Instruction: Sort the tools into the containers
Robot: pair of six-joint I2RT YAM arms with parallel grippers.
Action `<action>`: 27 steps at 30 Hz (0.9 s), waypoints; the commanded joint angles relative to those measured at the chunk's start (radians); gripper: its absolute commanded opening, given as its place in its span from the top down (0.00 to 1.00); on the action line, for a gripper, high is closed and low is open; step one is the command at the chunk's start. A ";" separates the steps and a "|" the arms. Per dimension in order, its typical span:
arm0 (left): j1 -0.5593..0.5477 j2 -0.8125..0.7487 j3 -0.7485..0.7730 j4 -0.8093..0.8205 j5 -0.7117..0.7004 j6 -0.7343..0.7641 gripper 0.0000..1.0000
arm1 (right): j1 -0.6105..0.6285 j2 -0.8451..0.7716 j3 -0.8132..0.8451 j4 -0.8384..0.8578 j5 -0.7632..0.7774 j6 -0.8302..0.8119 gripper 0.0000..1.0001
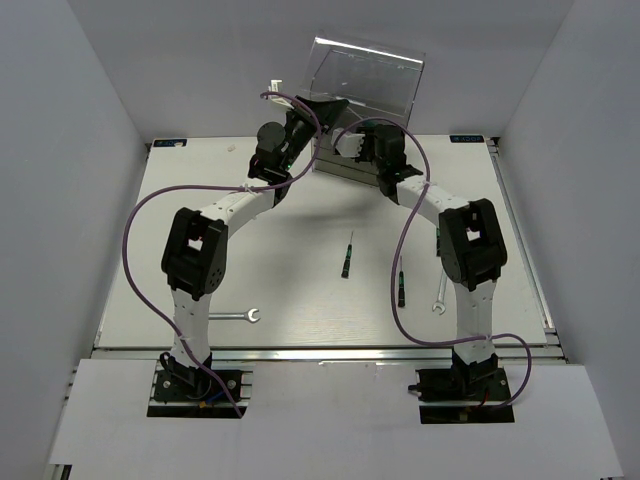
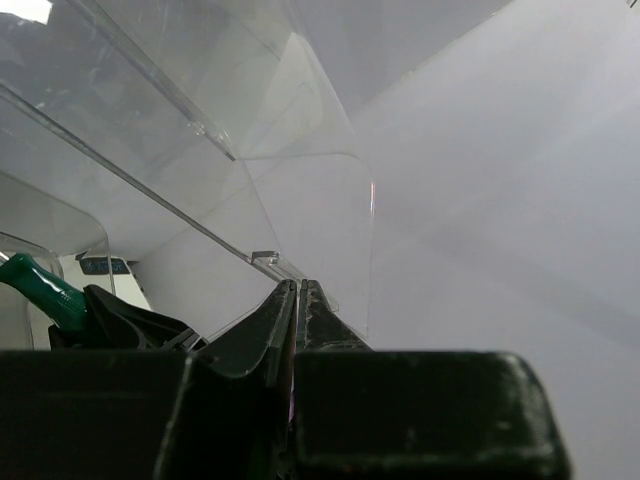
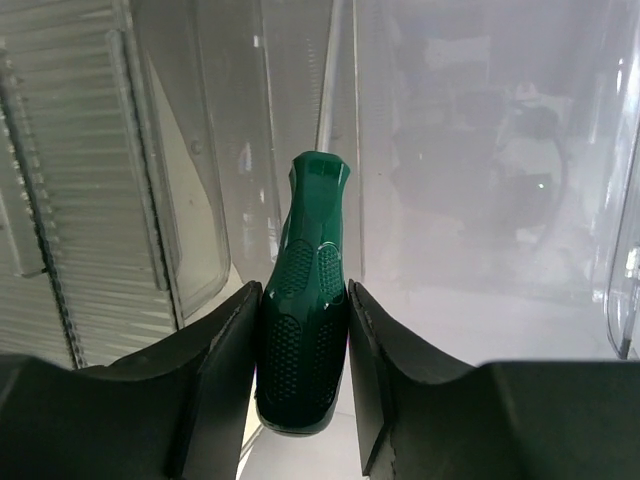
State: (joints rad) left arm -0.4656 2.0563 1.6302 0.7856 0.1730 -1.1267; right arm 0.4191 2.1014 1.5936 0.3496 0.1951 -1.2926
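The clear plastic cabinet (image 1: 365,80) stands at the back centre. My left gripper (image 1: 322,110) is at its lower left edge. In the left wrist view its jaws (image 2: 298,286) are pressed together on the thin edge of the cabinet's raised clear lid. My right gripper (image 1: 352,142) is just in front of the cabinet, opening around the green handle of a screwdriver (image 3: 305,300) that points into a clear drawer (image 3: 480,200). That screwdriver also shows in the left wrist view (image 2: 40,288). Three screwdrivers (image 1: 347,258) (image 1: 400,286) and two silver wrenches (image 1: 240,316) (image 1: 440,296) lie on the table.
The white table (image 1: 300,220) has raised rails along its sides and near edge. Purple cables (image 1: 135,230) loop out from both arms. Grey walls close in the back and both sides.
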 commanded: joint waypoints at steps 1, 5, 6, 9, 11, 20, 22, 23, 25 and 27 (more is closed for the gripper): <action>0.016 -0.001 0.040 0.004 -0.030 0.005 1.00 | 0.000 -0.006 0.046 0.012 -0.031 0.004 0.56; 0.018 -0.001 0.042 0.001 -0.030 0.005 1.00 | -0.002 -0.006 0.040 0.023 -0.028 0.007 0.50; 0.016 -0.001 0.043 0.000 -0.029 0.005 1.00 | -0.002 -0.007 0.039 0.023 -0.028 0.010 0.49; 0.016 0.001 0.045 0.001 -0.030 0.005 1.00 | -0.002 -0.014 0.032 0.029 -0.028 0.012 0.47; 0.016 0.002 0.048 0.001 -0.027 0.005 1.00 | -0.003 -0.021 0.028 0.032 -0.029 0.015 0.46; 0.016 0.002 0.046 0.000 -0.026 0.005 1.00 | -0.005 -0.110 -0.064 0.026 -0.101 0.059 0.52; 0.016 0.002 0.046 0.000 -0.026 0.005 1.00 | -0.006 -0.164 -0.115 0.038 -0.158 0.065 0.58; 0.016 0.001 0.046 0.000 -0.026 0.005 1.00 | -0.005 -0.184 -0.171 0.045 -0.180 0.067 0.61; 0.016 0.002 0.045 0.000 -0.026 0.005 1.00 | -0.006 -0.221 -0.227 0.061 -0.245 0.068 0.72; 0.016 0.001 0.045 0.000 -0.026 0.007 1.00 | -0.006 -0.270 -0.285 0.065 -0.275 0.088 0.80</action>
State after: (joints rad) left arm -0.4660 2.0571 1.6325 0.7853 0.1772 -1.1263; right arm 0.4183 1.9160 1.3540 0.3546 0.0196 -1.2366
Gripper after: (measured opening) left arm 0.154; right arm 0.217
